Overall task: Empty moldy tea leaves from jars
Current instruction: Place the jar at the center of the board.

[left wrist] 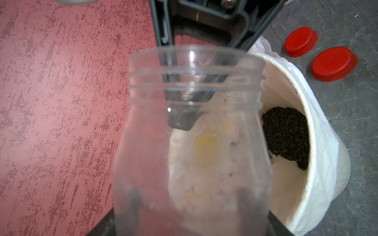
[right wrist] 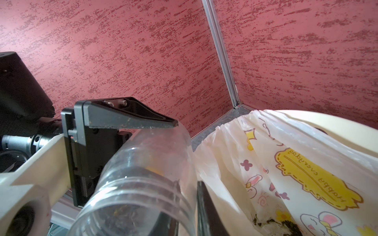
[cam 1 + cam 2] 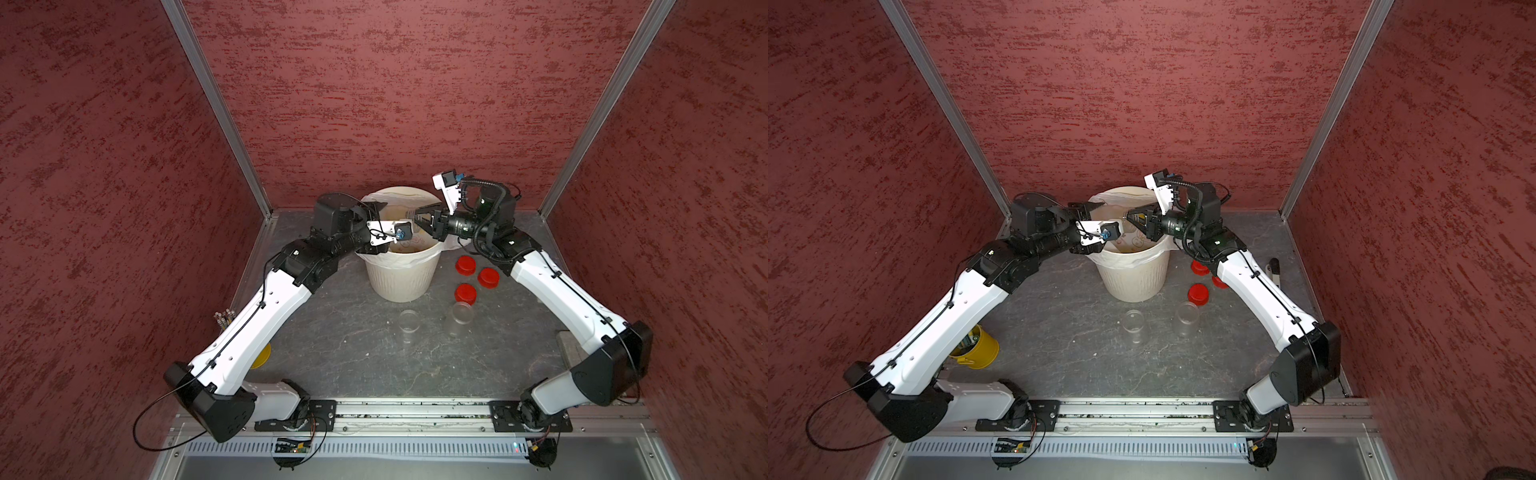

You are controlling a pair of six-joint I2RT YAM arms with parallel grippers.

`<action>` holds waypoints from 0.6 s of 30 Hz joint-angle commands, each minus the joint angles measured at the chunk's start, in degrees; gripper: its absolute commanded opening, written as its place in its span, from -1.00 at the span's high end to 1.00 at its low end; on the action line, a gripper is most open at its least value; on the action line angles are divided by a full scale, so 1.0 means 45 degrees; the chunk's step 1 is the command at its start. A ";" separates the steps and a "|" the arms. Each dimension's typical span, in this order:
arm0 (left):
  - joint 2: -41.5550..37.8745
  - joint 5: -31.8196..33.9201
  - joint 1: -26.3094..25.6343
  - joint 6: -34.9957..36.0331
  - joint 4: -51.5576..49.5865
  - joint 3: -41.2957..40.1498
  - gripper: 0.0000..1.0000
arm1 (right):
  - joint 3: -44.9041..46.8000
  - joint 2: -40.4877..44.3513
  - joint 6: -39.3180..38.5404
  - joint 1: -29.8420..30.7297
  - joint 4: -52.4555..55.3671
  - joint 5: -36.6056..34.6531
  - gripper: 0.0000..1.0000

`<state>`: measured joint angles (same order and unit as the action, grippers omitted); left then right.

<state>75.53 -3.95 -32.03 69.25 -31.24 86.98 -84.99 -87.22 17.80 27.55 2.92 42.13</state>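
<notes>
Over the cream bin [image 3: 401, 278] [image 3: 1133, 282] a clear jar [image 3: 406, 214] [image 1: 190, 122] [image 2: 143, 163] lies sideways, capless and almost bare inside. My left gripper [image 1: 189, 198] [image 3: 376, 206] is open around its body. My right gripper [image 2: 184, 214] [image 3: 426, 218] pinches the rim at the mouth, one finger inside and one outside. The moldy tea leaves [image 1: 286, 139] [image 2: 286, 224] lie as a dark heap in the bin's white bag. Two more jars [image 3: 409, 322] [image 3: 461, 316] stand open on the table. Three red caps [image 3: 465, 264] [image 3: 488, 277] [image 3: 465, 293] rest right of the bin.
A yellow cup [image 3: 976, 347] of pencils stands under my left arm at the table's left edge. A small tool [image 3: 1274, 268] lies by the right wall, and a grey block [image 3: 571, 345] sits under my right arm. Red walls close in three sides.
</notes>
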 commanded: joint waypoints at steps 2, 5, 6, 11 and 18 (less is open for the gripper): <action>-0.0182 0.0025 0.0083 -0.0192 0.0557 -0.0202 -0.48 | -0.0554 -0.0129 -0.0089 0.0243 0.0164 0.0393 0.75; -0.0182 0.0047 0.0088 -0.0200 0.0663 -0.0247 -0.49 | -0.0663 -0.0207 -0.0128 0.0298 0.0281 0.0462 0.85; -0.0164 0.0086 0.0080 -0.0177 0.0682 -0.0246 -0.50 | -0.0664 -0.0207 -0.0128 0.0322 0.0284 0.0452 0.87; -0.0123 0.0252 0.0053 -0.0171 0.0691 -0.0227 -0.53 | -0.0703 -0.0184 -0.0091 0.0391 0.0292 0.0501 0.97; -0.0394 0.0514 0.0104 -0.0175 0.0959 -0.0492 -0.65 | -0.0810 -0.0035 -0.0127 0.0396 0.0558 -0.0229 1.00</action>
<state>74.98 -2.72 -31.99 69.38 -30.39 85.78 -85.89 -88.44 17.10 28.16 5.04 40.77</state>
